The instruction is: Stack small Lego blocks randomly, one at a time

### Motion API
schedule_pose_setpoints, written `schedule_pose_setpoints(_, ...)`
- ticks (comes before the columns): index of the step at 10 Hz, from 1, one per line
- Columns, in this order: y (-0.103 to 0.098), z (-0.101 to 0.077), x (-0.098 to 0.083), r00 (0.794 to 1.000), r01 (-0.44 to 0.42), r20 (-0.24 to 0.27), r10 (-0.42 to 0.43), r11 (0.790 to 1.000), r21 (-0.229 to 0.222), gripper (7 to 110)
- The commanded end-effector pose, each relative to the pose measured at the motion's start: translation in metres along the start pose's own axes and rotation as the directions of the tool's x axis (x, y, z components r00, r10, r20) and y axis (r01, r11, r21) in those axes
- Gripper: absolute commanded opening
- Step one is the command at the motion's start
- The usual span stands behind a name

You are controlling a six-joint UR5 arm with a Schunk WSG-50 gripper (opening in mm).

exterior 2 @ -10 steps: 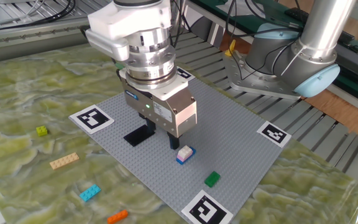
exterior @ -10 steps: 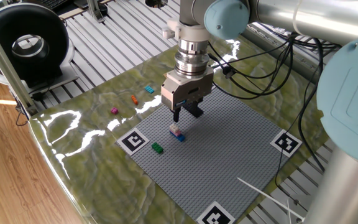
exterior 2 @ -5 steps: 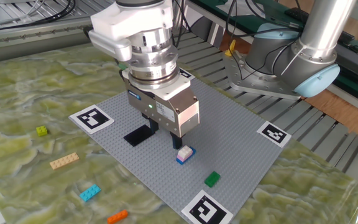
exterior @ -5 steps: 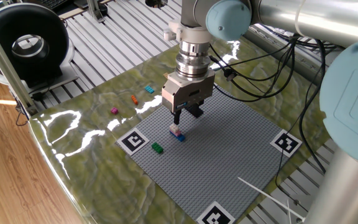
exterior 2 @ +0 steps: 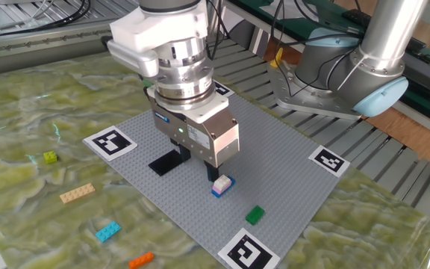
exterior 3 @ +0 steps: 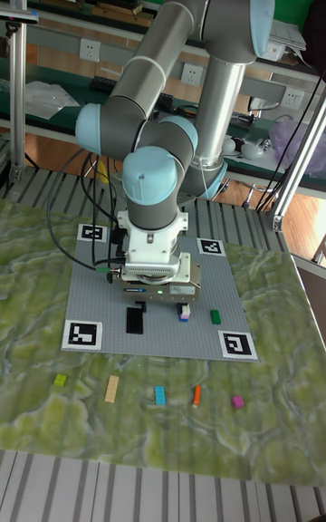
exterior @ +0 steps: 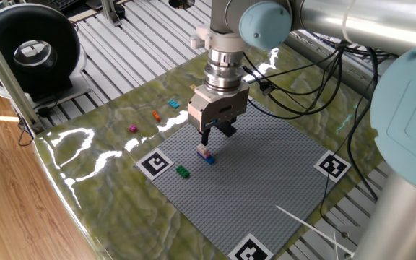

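Gripper [exterior 2: 212, 171]: beside white and pink blocks [exterior 2: 221, 182], jaw state indeterminate | white and pink blocks: seated on blue block [exterior 2: 218, 191], baseplate [exterior 2: 275, 161] centre | green block [exterior 2: 254, 215]: near baseplate edge

Two oblique opposite-side views, one tall frontal, sharing the baseplate [exterior: 251, 173]

I'm hanging my gripper [exterior 2: 216, 173] just beside three-block stack [exterior 2: 221, 185] mid-baseplate [exterior 2: 290, 179]; single block [exterior 2: 254, 215] sitting at stack's 5 o'clock, other fixed view.
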State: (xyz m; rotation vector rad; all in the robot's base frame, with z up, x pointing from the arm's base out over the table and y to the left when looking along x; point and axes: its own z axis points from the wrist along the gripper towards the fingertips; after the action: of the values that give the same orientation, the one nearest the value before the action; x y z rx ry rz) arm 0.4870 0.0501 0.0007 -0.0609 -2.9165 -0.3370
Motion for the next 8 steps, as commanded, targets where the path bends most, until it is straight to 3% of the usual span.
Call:
schedule_pose_setpoints(1,0.0015,0.0011,-0.0021,1.000,-0.005,0.005,0.005,1.000,-0.012,66)
schedule_pose_setpoints(8,0.0014,0.0027,-0.0030,1.000,-0.006,0.008,0.006,1.000,-0.009,66)
